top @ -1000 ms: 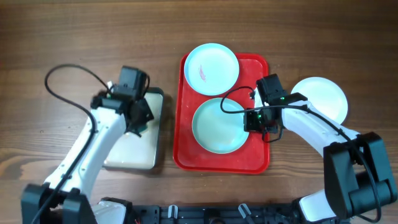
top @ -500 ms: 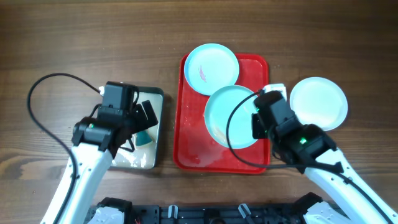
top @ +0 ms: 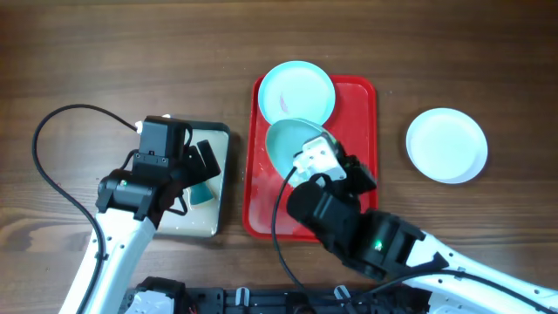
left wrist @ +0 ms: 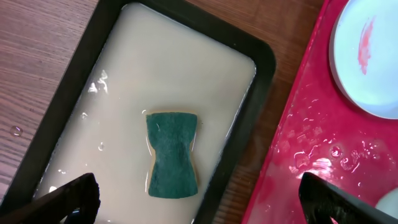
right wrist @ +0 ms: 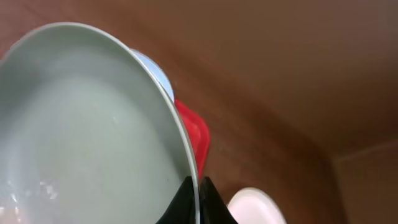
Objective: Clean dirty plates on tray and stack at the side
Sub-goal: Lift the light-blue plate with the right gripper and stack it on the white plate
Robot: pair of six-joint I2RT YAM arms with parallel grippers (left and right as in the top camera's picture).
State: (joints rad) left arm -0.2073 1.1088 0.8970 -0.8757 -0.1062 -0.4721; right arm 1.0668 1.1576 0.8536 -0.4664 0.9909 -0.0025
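Observation:
The red tray (top: 362, 131) lies mid-table. A pale blue plate (top: 298, 92) with a red smear rests on the tray's far end. My right gripper (right wrist: 197, 183) is shut on the rim of a second pale blue plate (top: 288, 141), holding it raised and tilted above the tray; its wet face (right wrist: 81, 137) fills the right wrist view. The white plate (top: 446, 145) sits on the table to the right of the tray. My left gripper (left wrist: 199, 186) is open above a green sponge (left wrist: 172, 154).
The sponge lies in milky water in a black-rimmed cream tray (top: 222, 139) left of the red tray. The red tray's floor (left wrist: 311, 143) is wet. My right arm (top: 366, 240) reaches over the tray's near end. A black cable (top: 52, 131) loops at the left.
My left gripper opened, dropped the sponge into the cream tray and rose. My right arm lifted the pale blue plate off the tray and tipped it up.

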